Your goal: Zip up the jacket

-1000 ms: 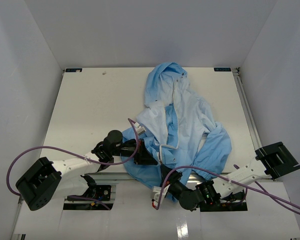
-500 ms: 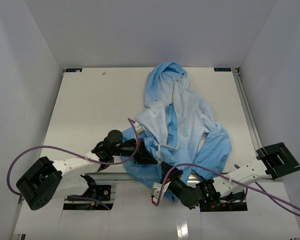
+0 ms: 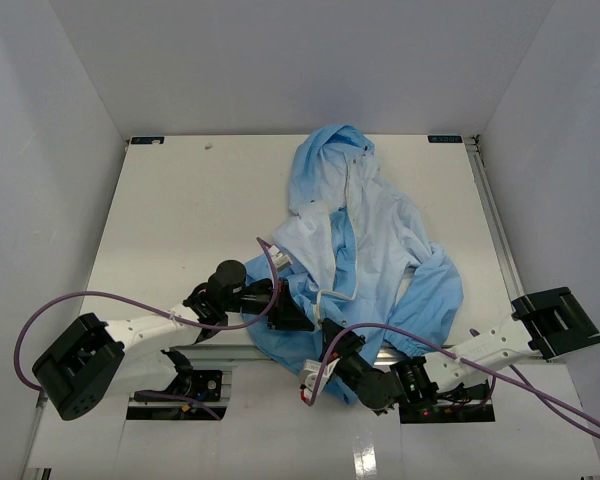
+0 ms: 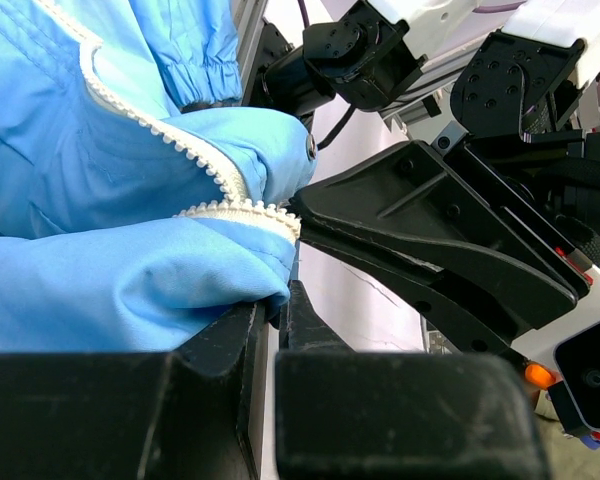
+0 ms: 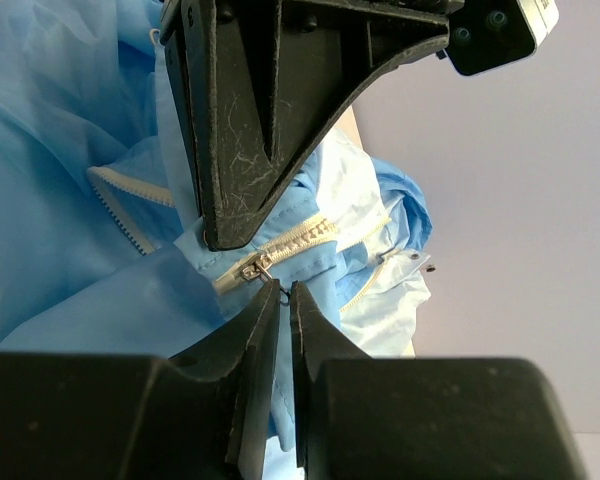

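1. Pinching with my left gripper (image 4: 286,262), I have the jacket (image 3: 365,240) by its hem corner, jaws clamped tight on blue cloth just beside the zipper teeth (image 4: 235,210).
2. My right gripper (image 5: 279,290) is closed to a sliver on the zipper pull (image 5: 260,270) (only its tip is caught).
3. The jacket lies on the table (image 3: 180,220), hem spilling over the table's near edge, hood toward its far edge.

Jacket (image 3: 385,235) is plain light sky blue, no print, with a paler whitish lining (image 3: 305,240). Zipper (image 5: 285,243) has cream-white teeth and a silvery slider. Left gripper (image 4: 295,250) and right gripper (image 5: 280,292) are black. Arms (image 3: 145,328) are white with black joints, cables (image 3: 100,296) purple, table (image 3: 180,200) white, walls (image 3: 280,60) pale grey.
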You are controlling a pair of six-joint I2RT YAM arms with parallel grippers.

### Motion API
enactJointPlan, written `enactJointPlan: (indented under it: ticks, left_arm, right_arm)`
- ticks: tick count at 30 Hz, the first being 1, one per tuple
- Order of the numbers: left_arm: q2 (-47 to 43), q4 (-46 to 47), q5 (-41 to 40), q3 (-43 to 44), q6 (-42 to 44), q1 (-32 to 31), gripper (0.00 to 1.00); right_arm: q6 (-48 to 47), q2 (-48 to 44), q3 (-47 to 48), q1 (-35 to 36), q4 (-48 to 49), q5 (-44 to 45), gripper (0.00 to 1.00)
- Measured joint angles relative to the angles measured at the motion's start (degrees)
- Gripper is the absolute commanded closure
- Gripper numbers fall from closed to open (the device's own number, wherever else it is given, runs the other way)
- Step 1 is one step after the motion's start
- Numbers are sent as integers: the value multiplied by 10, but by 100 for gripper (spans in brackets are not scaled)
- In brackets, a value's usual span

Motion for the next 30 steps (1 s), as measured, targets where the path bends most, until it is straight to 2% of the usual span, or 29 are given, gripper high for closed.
enactJointPlan:
  ticks: [13, 18, 22, 30]
  left_arm:
    - [0, -4, 5, 0, 0, 0, 100]
    - [0, -4, 5, 0, 0, 0, 100]
    - [0, -4, 5, 0, 0, 0, 100]
    - [0, -3, 4, 0, 0, 0, 100]
  right_arm:
    - [38, 5, 9, -1, -28, -17, 76]
    - [52, 6, 12, -1, -39, -24, 81]
    - [56, 6, 12, -1, -41, -26, 91]
    - [59, 5, 12, -6, -41, -29, 92]
